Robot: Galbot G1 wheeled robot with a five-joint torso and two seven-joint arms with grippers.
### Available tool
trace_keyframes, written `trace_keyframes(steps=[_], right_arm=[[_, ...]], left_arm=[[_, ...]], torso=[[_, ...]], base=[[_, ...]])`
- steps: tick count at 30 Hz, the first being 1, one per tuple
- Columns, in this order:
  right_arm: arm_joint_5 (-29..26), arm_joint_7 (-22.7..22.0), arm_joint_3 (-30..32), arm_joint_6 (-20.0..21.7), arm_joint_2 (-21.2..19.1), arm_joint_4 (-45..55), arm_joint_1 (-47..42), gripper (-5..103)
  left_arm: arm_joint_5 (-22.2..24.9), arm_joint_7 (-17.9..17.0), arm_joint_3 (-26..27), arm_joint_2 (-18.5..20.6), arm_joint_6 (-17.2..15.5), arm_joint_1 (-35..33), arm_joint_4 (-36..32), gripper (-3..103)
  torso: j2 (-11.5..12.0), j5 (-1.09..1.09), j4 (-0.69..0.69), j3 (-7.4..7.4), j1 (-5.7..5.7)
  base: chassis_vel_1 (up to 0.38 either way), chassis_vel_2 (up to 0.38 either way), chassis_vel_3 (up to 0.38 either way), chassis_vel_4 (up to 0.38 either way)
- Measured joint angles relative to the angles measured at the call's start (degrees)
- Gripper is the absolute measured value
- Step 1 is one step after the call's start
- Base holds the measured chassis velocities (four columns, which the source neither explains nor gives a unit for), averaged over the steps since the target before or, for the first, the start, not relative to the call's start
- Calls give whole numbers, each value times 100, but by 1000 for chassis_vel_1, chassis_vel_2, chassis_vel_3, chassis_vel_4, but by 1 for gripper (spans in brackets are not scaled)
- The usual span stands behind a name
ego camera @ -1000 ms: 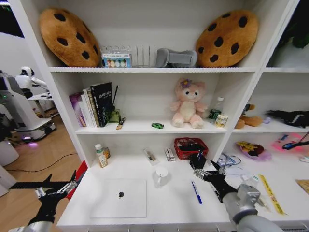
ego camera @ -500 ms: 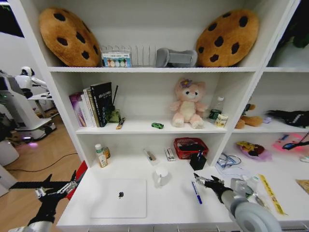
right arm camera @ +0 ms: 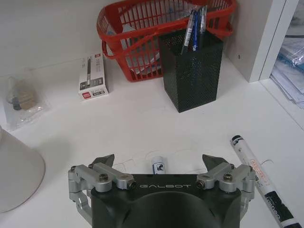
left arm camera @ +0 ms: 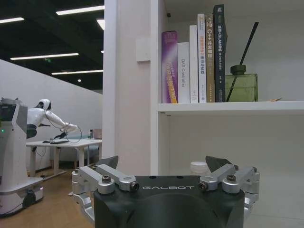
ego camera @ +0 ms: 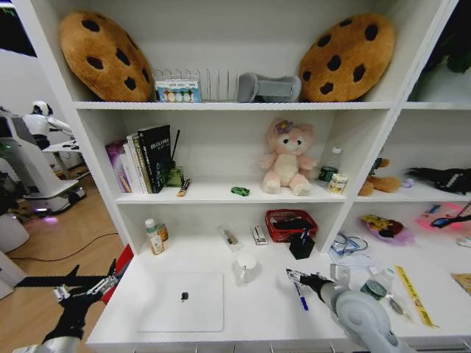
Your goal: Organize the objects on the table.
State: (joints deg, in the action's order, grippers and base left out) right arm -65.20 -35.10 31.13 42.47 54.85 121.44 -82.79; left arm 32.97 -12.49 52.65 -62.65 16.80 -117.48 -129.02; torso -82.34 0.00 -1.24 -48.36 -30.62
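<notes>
We judged the pen pickup in hand: the right gripper (ego camera: pixel 293 276), jaws spread and empty, hung just over the slim blue-and-white pen (right arm camera: pixel 157 164) on the white desk (ego camera: pixel 257 309), its body hiding most of the barrel. Next called for lowering and closing. The left gripper (ego camera: pixel 88 283) waited open beside the desk.

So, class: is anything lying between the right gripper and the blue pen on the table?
Nothing visible does. The right gripper hangs open directly over the blue pen on the table, fingers either side. A black-and-white marker lies off to one side, outside the fingers. The left gripper is parked beyond the table's left edge.
</notes>
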Motion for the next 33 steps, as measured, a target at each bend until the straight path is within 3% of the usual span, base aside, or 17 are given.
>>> trace_keyframes(steps=[11,15,21,23,26,33], right_arm=[[21,25,-246,-19,-31,-370,241,102],[128,44,-297,-22,-26,-471,236,95],[202,75,-325,-32,-18,-513,217,75],[231,76,-338,-39,-10,-516,212,65],[237,76,-341,-40,-7,-515,208,59],[219,33,-351,-36,18,-410,165,27]], left_arm=[[0,0,0,0,0,0,0,100],[0,0,0,0,0,0,0,100],[0,0,0,0,0,0,0,100],[0,0,0,0,0,0,0,100],[0,0,0,0,0,0,0,100],[0,0,0,0,0,0,0,100]], torso=[[0,0,1,0,0],[0,0,0,0,0],[0,-2,0,0,0],[0,-2,0,1,0],[0,-2,0,1,0],[0,1,1,0,0]], base=[[0,0,0,0],[0,0,0,0],[0,0,0,0],[0,0,0,0],[0,0,0,0],[0,0,0,0]])
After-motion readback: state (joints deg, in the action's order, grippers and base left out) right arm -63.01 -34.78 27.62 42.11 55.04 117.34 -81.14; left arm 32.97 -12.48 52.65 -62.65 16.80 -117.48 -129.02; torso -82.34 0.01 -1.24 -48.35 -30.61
